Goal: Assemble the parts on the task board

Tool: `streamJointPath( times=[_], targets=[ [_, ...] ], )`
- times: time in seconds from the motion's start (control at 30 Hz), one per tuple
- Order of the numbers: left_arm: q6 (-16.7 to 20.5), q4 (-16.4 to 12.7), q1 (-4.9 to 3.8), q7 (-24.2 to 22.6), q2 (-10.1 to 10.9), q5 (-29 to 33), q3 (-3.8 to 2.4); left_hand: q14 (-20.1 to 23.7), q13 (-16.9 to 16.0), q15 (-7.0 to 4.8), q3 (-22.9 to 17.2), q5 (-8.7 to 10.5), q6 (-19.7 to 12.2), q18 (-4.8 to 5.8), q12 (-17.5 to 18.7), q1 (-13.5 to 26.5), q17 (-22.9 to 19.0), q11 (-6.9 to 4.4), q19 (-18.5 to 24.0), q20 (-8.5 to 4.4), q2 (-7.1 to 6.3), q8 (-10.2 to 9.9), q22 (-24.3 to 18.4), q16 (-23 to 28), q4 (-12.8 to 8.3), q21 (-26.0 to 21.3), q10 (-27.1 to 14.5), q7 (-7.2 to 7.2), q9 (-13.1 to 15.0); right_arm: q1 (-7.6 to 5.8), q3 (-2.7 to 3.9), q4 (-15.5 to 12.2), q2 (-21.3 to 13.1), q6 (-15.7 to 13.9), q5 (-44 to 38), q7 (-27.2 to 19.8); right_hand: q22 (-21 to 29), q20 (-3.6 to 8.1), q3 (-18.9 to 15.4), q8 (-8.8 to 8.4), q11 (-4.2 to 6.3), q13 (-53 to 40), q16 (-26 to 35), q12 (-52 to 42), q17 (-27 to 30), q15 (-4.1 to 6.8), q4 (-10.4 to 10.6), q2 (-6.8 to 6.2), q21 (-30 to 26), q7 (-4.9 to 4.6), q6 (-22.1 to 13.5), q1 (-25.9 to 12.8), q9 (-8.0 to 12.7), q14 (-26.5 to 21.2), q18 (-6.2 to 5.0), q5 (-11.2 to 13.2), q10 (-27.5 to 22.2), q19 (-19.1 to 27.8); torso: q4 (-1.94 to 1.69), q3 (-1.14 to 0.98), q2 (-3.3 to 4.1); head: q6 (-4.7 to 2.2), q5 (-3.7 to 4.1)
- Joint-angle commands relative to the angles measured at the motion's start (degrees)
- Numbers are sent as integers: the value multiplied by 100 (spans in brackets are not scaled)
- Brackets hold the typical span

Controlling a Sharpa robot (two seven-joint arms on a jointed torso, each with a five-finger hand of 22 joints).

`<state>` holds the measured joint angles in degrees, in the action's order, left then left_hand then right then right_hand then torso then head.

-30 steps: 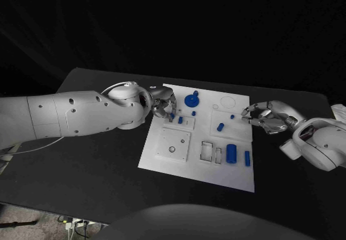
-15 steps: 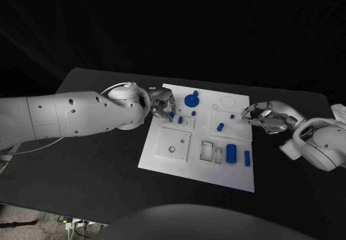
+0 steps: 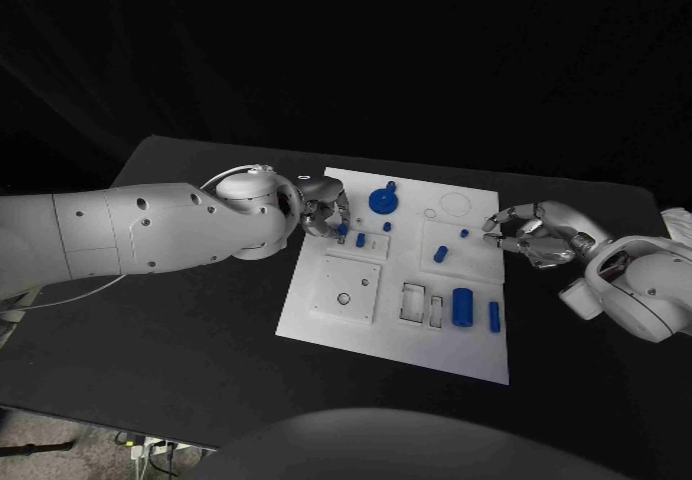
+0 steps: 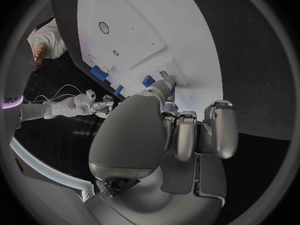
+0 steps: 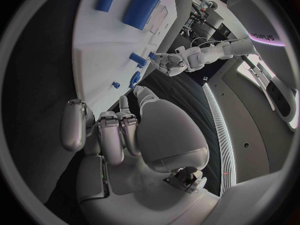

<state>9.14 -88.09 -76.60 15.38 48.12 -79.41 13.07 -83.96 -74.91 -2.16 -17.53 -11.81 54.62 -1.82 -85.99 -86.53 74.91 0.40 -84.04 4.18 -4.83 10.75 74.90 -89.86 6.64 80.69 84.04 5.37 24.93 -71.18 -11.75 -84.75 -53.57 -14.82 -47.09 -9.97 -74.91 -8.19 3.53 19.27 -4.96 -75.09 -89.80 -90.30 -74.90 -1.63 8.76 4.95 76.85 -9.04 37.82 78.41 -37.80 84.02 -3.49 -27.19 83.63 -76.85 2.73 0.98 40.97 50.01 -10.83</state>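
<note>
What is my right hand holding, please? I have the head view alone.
Observer: Nothing that the right wrist view shows. The right hand has its fingers curled in, with no part among them, above the table beside the board.
Operator: Thank you. And what are the left hand's fingertips doing?
Observer: In the left wrist view, one fingertip of the left hand reaches down right beside a small blue peg on the board. I cannot tell whether it grips the peg.
</note>
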Motion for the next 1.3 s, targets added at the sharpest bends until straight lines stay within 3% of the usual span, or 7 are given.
streamJointPath(
  times=[0.03,0.33,0.47,0.7,0.83,1.1,1.3],
  targets=[
    [-75,-10,1,11,-5,18,-2,-604,-1063,-34,48,25,-75,-50,31,10,1509,-21,-31,-22,-69,-65,1204,-14,1,-31,231,-9,-42,6,0,-4,2,72,-17,-47,-985,-11,36,10,11,-1491,-20,30,-1510,-30,-14,13,-30,2,12,63,7,598,-47,-40,637,28,-3,1,1,-1,-1],
    [-3,-11,2,17,3,-23,-2,-604,-1020,-44,107,103,-537,-60,72,25,1509,-26,-2,-33,-181,-430,1189,-14,71,-84,202,-11,-364,8,0,-4,2,75,-19,-45,-985,-11,42,13,9,-1491,-20,30,-1510,-31,-21,8,-31,1,17,67,6,598,-47,-42,637,29,-2,0,-1,-1,-2],
    [66,-17,2,14,14,-87,-2,-604,-970,-13,227,368,-674,-86,122,155,1509,7,73,-13,-239,-491,1151,-14,199,-210,155,24,-457,8,0,-4,1,58,-19,-52,-982,-11,45,16,8,-1491,-20,30,-1510,-31,-24,6,-40,1,22,69,6,598,-49,-42,637,37,1,0,2,-1,3],
    [423,-86,-2,-123,98,-471,-9,-604,-958,73,600,813,-952,-109,132,566,1509,98,156,65,-325,-458,1118,-14,678,-338,122,121,-552,8,0,-11,-16,41,-19,-54,-982,-11,45,16,8,-1491,-20,30,-1510,-31,-24,6,-40,1,22,69,6,598,-49,-42,637,37,-5,-3,2,-1,25],
    [600,-190,-26,-322,223,-779,-19,-604,-1005,91,787,857,-918,-113,84,834,1509,109,167,87,-358,-311,1117,-14,996,-348,154,111,-543,8,0,-24,-31,30,-19,-57,-981,-12,50,20,7,-1491,-20,30,-1510,-32,-29,1,-43,0,30,71,5,598,-50,-44,637,40,1,-4,4,-1,36],
    [412,-375,-359,-1050,512,-1047,-25,-604,-1493,63,469,903,-247,-29,-386,891,1509,54,-44,71,-170,187,1234,-14,1008,31,582,35,-424,6,0,-95,-72,-7,-18,-79,-986,-12,53,21,7,-1491,-20,30,-1510,-32,-31,-1,-28,0,32,71,5,598,-45,-45,637,26,-11,-8,6,-1,65],
    [-216,-446,-694,-1618,613,-1565,-28,-604,-1509,-55,284,903,81,182,-401,935,1509,-96,-596,-27,-409,407,1510,-14,1015,931,596,-160,-394,2,0,-149,-91,-65,-16,-132,-989,-12,54,22,8,-1491,-20,30,-1510,-32,-29,-2,-22,-1,35,67,5,598,-44,-46,637,20,1,3,6,-1,82]
  ],
)
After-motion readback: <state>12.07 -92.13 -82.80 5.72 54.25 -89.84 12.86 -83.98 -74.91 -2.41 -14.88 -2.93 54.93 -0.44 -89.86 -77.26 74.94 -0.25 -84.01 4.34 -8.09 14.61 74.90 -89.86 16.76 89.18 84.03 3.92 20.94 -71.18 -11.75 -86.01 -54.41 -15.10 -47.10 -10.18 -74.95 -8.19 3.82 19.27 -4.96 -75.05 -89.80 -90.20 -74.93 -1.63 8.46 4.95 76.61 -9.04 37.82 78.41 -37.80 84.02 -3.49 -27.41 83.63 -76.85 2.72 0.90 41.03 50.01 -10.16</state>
